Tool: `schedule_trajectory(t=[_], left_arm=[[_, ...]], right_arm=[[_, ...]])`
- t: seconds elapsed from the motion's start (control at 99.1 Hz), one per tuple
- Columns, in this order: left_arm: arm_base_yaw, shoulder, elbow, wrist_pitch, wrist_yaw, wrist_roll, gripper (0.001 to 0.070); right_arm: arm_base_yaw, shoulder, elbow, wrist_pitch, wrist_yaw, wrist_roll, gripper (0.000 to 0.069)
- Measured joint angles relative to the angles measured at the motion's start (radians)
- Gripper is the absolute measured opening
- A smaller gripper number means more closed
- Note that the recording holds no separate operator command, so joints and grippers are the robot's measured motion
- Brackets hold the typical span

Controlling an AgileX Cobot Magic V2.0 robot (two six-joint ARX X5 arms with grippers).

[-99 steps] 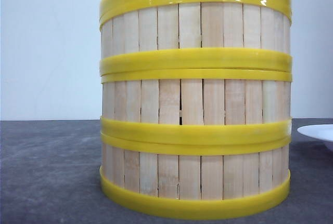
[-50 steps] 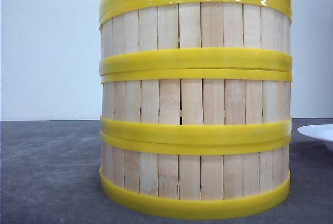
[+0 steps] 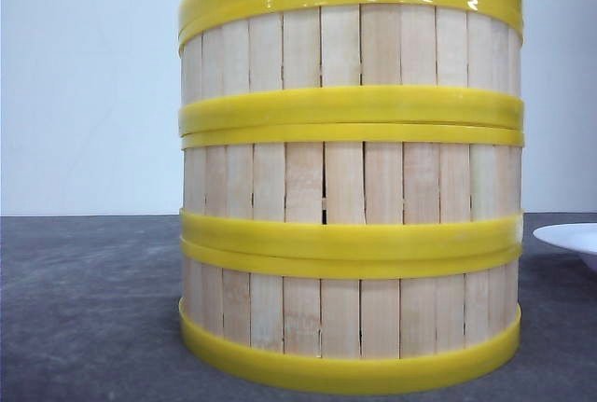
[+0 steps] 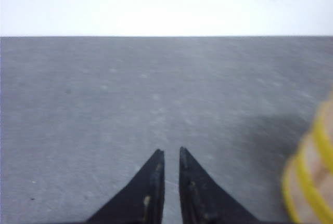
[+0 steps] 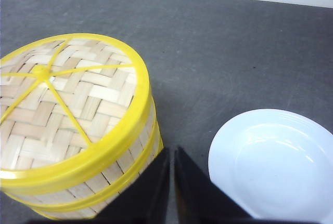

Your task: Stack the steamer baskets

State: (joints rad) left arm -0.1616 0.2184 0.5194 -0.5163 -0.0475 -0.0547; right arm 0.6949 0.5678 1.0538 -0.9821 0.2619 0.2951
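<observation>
In the front view, three steamer baskets stand stacked in one straight column close to the camera: the bottom basket (image 3: 350, 313), the middle one (image 3: 350, 178) and the top one (image 3: 350, 43), each with pale slats and yellow rims. The right wrist view looks down on the stack (image 5: 119, 169), whose top is covered by a woven bamboo surface with yellow spokes (image 5: 62, 99). My right gripper (image 5: 172, 150) hangs shut and empty above the table beside the stack. My left gripper (image 4: 171, 151) is shut and empty over bare table, with the stack (image 4: 312, 182) off to one side.
A white plate (image 5: 276, 164) lies on the dark grey table (image 5: 218, 42) just beside the right gripper, on the side away from the stack. Its rim (image 3: 574, 239) shows at the right edge of the front view. A pale wall stands behind the table.
</observation>
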Motion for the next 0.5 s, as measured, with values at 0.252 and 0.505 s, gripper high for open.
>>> schedule_trajectory(t=[0.252, 0.505], left_arm=[[0.085, -0.127, -0.291, 0.217, -0.002, 0.01, 0.0024], [0.11, -0.169, -0.411, 0.237, -0.007, 0.01, 0.0024]], right_arm=[[0.0, 0.0, 0.0, 0.0, 0.0, 0.0, 0.0012], [0.0, 0.0, 0.0, 0.0, 0.0, 0.0, 0.0012]])
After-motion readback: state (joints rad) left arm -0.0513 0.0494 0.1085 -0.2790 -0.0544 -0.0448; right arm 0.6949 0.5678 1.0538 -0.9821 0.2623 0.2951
